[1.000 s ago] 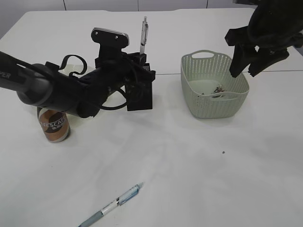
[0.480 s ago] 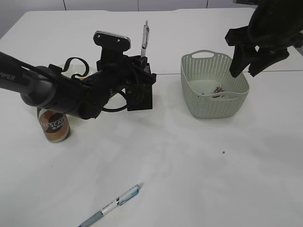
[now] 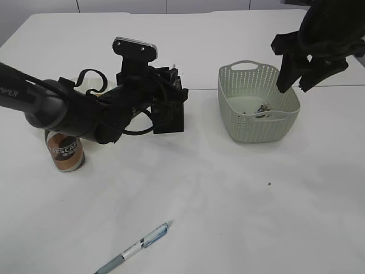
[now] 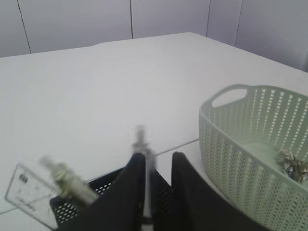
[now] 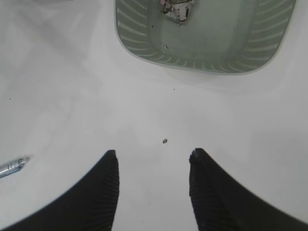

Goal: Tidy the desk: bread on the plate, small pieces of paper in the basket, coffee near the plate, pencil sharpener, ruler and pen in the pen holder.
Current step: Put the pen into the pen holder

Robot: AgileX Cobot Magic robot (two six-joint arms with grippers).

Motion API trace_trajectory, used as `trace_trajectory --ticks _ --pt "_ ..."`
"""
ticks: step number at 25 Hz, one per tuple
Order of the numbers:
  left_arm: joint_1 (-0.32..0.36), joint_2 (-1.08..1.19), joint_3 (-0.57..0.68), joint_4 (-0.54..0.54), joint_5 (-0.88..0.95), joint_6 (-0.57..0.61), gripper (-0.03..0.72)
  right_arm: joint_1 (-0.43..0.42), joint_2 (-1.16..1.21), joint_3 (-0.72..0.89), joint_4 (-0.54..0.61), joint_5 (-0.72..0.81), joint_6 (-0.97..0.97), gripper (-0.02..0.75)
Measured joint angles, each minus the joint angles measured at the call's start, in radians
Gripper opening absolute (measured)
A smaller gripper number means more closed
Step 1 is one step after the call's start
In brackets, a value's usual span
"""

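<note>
Since the pen (image 4: 146, 168) shows up blurred between the narrowly parted jaws of the left gripper (image 4: 156, 161), right above the pen holder (image 4: 96, 192), we can't tell if it's gripped, but we reckon it's light, stiff and slick, so pinch mid-barrel.

Pen holder (image 3: 169, 108) stands left of the basket (image 3: 258, 108), which holds paper scraps (image 3: 262, 108); coffee bottle (image 3: 65, 150) sits further left and nearer the front, a loose pen (image 3: 134, 248) lying at the table's (image 3: 239, 211) front edge
</note>
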Motion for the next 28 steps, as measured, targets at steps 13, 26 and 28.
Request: trace_trajectory --ticks 13,26,28 --pt "0.000 -0.064 -0.001 0.004 0.081 0.000 0.255 0.000 0.000 -0.052 0.000 0.000 -0.005 0.354" --pt "-0.009 -0.398 -0.001 0.034 0.907 0.000 0.255 0.000 0.000 -0.058 0.040 0.002 -0.006 0.354" --pt "-0.019 -0.439 -0.001 0.036 1.055 0.000 0.256 0.000 0.000 -0.058 0.040 0.002 -0.006 0.354"
